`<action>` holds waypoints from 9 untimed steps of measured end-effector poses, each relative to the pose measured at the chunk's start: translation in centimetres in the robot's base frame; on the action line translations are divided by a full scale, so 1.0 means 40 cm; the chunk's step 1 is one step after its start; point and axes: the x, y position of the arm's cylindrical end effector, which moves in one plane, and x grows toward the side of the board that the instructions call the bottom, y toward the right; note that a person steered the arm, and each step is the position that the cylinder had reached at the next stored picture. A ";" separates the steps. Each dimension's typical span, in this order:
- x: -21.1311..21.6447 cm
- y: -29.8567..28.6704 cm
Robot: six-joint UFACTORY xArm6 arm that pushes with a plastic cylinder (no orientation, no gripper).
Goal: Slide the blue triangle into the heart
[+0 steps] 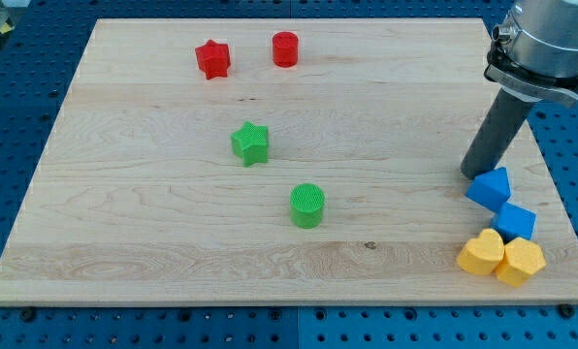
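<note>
The blue triangle (490, 187) lies near the board's right edge, low in the view. My tip (471, 174) rests on the board just to the upper left of it, touching or almost touching it. A blue cube (515, 222) sits right below the triangle. Below that lie two yellow blocks side by side: a yellow heart (481, 252) on the left and a yellow pentagon-like block (520, 261) on the right, both close to the blue cube.
A red star (212, 59) and a red cylinder (285, 48) sit near the view's top. A green star (251, 143) and a green cylinder (307, 206) sit mid-board. The wooden board (124, 194) ends just right of the blue and yellow blocks.
</note>
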 end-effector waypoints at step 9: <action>0.044 -0.054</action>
